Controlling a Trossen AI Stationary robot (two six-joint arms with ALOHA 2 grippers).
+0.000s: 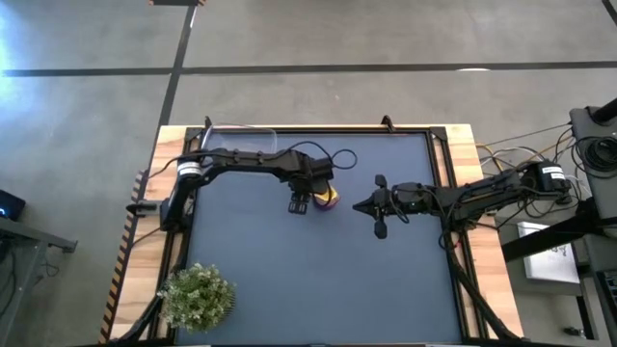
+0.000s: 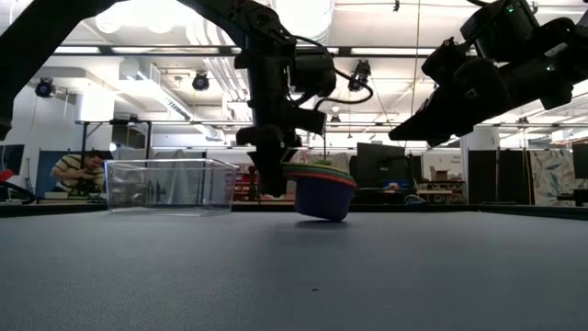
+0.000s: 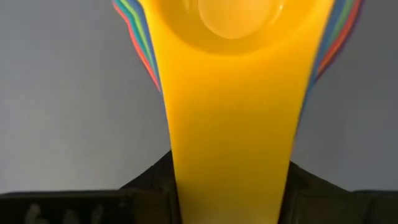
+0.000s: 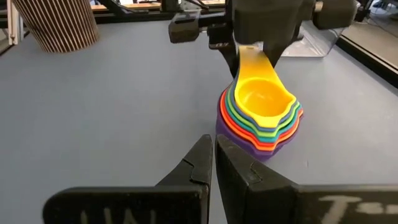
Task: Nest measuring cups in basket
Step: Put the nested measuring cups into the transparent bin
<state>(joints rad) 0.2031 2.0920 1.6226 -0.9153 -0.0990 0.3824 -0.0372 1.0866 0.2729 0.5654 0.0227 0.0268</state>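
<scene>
The measuring cups (image 4: 261, 118) are nested in one stack, yellow on top and purple at the bottom, near the middle of the table (image 1: 328, 196). My left gripper (image 4: 252, 53) stands over the stack's handle side, pointing down and shut on the handles. My right gripper (image 4: 214, 155) hovers to the stack's right, shut on nothing and pointing at the stack. The basket (image 1: 236, 140) is a clear tub that rests on its base at the table's far left (image 2: 165, 184). My left gripper pinches the stacked handles near their free end, with the yellow handle (image 3: 230, 124) on top between the two fingers. The fingers come from above, pointing down. The stack (image 2: 322, 193) is tilted, handle side up; whether its purple bottom touches the table I cannot tell.
A small bushy plant (image 1: 198, 297) in a ribbed pot stands at the table's near left corner. A raised frame edges the dark mat (image 1: 318, 280), which lies open between the stack and the near edge. A person sits in the room beyond the table (image 2: 78, 170).
</scene>
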